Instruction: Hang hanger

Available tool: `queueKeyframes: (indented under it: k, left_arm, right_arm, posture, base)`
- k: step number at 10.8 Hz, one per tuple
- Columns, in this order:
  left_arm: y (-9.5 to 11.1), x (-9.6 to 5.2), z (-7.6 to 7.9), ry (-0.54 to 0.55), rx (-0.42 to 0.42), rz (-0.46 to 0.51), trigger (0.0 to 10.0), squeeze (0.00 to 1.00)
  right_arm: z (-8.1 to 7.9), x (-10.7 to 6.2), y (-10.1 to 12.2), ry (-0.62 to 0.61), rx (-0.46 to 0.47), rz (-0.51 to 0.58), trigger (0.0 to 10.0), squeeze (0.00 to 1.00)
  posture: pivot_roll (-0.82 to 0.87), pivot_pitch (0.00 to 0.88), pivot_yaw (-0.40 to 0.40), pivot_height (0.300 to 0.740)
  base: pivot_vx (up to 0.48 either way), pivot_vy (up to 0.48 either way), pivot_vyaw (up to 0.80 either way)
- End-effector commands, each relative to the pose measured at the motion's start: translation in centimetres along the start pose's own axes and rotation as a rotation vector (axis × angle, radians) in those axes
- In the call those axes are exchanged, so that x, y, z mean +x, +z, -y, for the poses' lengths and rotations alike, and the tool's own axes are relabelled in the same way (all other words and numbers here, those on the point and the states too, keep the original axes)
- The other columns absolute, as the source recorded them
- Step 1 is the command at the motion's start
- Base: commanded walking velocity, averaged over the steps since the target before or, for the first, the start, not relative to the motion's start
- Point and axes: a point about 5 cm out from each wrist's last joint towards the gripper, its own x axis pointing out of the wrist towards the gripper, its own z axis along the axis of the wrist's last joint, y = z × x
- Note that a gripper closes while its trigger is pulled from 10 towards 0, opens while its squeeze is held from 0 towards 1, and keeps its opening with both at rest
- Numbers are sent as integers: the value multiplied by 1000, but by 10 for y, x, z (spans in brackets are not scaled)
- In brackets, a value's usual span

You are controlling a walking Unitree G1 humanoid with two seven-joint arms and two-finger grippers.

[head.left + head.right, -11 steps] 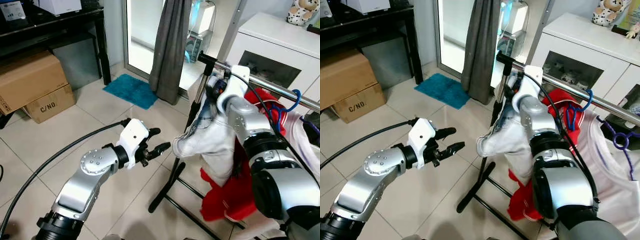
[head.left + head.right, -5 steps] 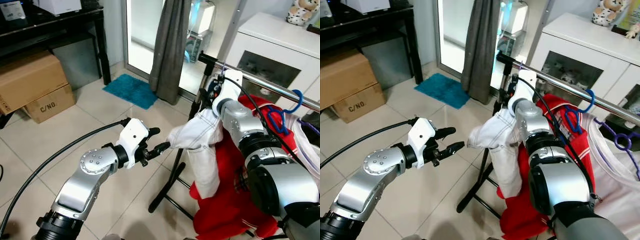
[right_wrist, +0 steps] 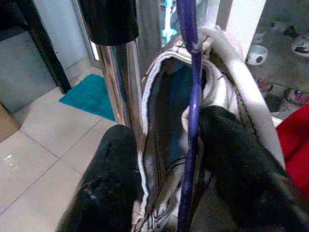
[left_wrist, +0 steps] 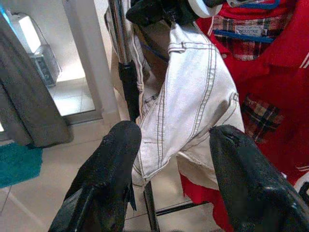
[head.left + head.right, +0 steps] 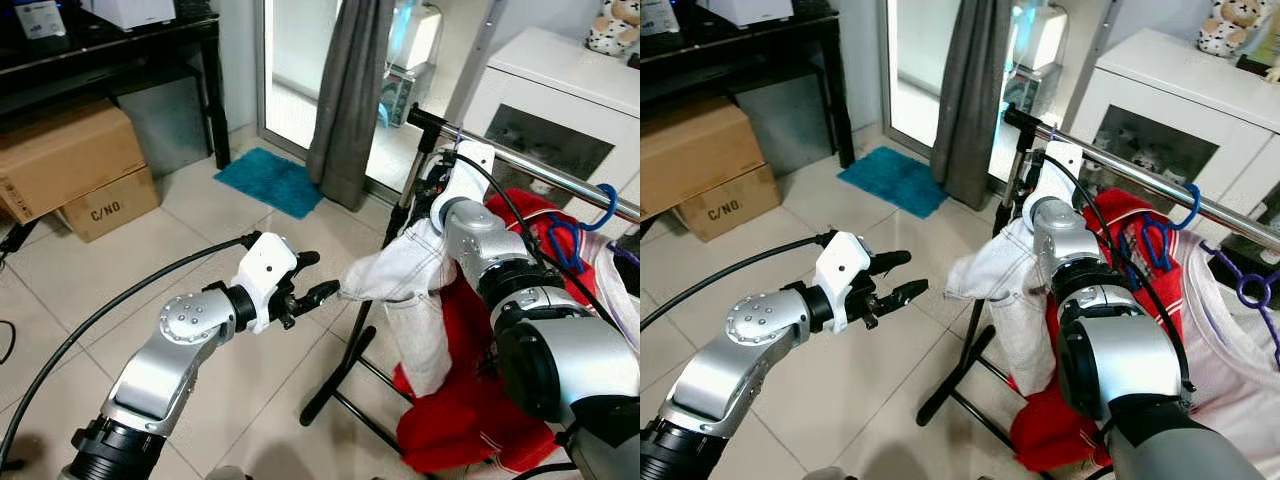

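Observation:
A white denim garment hangs on a purple hanger at the left end of the steel rail of a clothes rack. My right gripper is up at that rail end, open around the hanger's wire, with the garment's collar bunched around its fingers. My left gripper is held out open at mid height. Its fingertips are just short of the garment's sleeve cuff, which sticks out toward them. Whether the hook is over the rail is hidden.
A red jacket and a white shirt hang further right on the rail, on blue and purple hangers. The rack's black foot crosses the tiles. A grey curtain, cardboard boxes and a white cabinet surround the area.
My right arm has stayed up at the rail end, and the white garment's sleeve still sticks out toward my left gripper. The left arm has barely moved; the camera has shifted slightly.

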Motion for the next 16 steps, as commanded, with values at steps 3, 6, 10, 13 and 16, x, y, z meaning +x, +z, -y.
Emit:
queueKeyframes:
  k: [3,6,10,13,16]
  left_arm:
    - [1,0,-3,5,-2,-6,10000,0]
    - [1,2,-3,7,-3,-4,10000,0]
    - [1,2,-4,17,3,-4,10000,0]
    - [0,-1,-6,32,10,-9,10000,0]
    - [-1,-3,-10,102,17,0,10000,0]
  right_arm:
    - [11,1,5,-40,-5,1,0,0]
    - [22,1,6,-65,-11,2,0,0]
    - [23,0,4,-71,-3,-1,0,0]
    - [24,0,-1,-64,-3,-8,0,0]
    - [32,-2,-4,-63,27,42,0,0]
  posture:
    - [82,0,-94,740]
    - [80,0,-96,740]
    - [94,0,-106,740]
    - [112,0,-110,740]
    - [109,0,-99,740]
  base:
    - [0,0,0]
    - [0,0,0]
    - [0,0,0]
    - [0,0,0]
    - [0,0,0]
